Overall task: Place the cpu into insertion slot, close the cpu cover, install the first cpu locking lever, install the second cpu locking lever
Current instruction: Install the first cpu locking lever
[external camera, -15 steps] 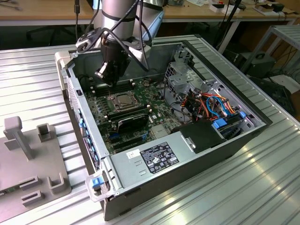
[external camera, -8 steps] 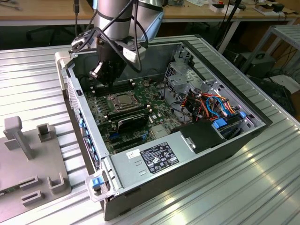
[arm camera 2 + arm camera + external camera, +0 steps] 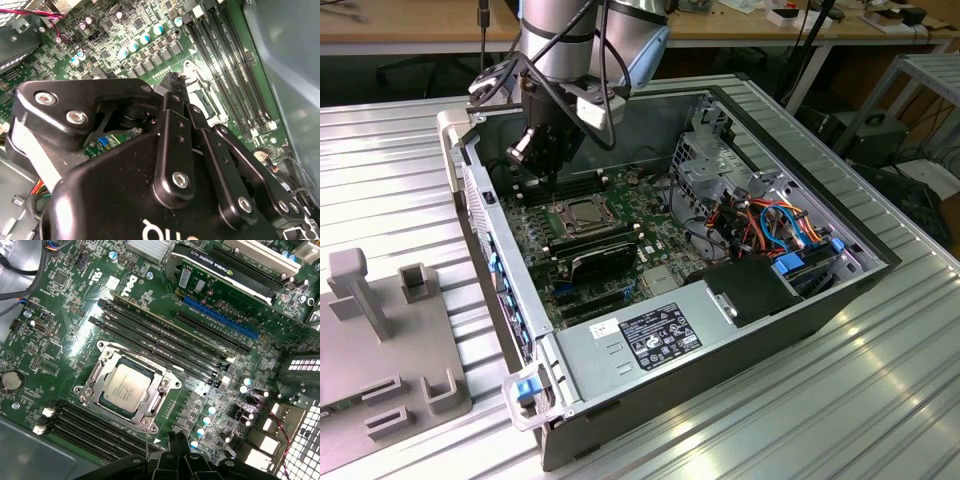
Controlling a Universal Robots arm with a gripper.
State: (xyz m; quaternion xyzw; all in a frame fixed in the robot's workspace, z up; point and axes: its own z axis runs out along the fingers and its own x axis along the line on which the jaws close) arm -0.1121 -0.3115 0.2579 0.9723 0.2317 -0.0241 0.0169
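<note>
**On the motherboard: chip seated, cover down, levers unresolved**

Inside the open computer case (image 3: 800, 330), the first two steps are judged to be done. The cpu (image 3: 125, 388) is seen lying flat and square in the insertion slot (image 3: 114, 409), between two banks of long black memory slots (image 3: 165, 340). The cpu cover (image 3: 91, 382) is lowered around it, so that the chip's top shows through the large cut-out.

The levers are less certain. A thin wire rod (image 3: 146, 442) is seen reaching from the socket corner nearest the gripper (image 3: 171, 439). It is taken to be a locking lever not yet latched. Whether the other lever is hooked down cannot be told, so the last part of the work is judged to be left.

The gripper is held just beside the socket, over the board's edge of it, in the first wrist view. Its jaws are drawn together, with nothing seen between them. In the exterior view it hangs low over the board, just beyond the socket.

The chip is a small flat square with a pale silver-grey metal top, faintly printed, and a thin tan-green rim. The cover is a dull silver frame, brightly lit along one side.
</note>
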